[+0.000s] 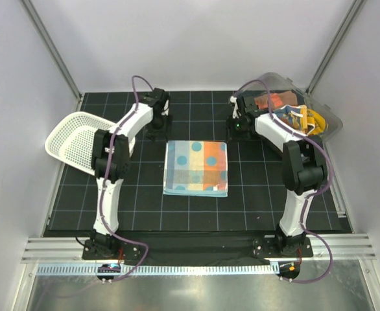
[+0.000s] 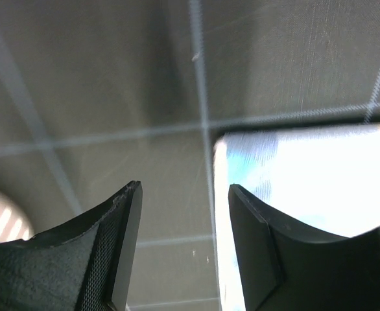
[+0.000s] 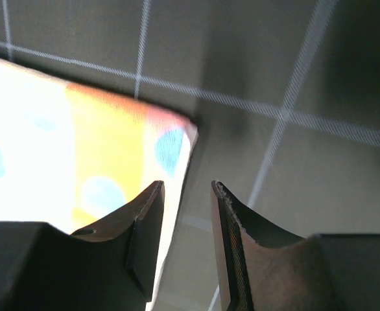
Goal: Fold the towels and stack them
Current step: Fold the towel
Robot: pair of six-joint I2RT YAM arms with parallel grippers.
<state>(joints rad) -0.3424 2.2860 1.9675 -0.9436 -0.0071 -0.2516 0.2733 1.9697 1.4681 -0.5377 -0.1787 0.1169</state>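
Both the left jaws and right jaws are standing part-open, empty, at far corners of the spotted towel (image 1: 196,168), lying folded on the worktop (image 1: 255,208). Advisable: lifting straight up, not dragging the fold.

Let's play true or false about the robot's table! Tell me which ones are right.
The spotted towel lies folded on the mat. True.
The left claw squeezes the towel. False: it is open and holds nothing.
More towels are in the bin. True.
The bin is on the left. False: it is on the right; the basket is on the left.
The right claw is open. True.
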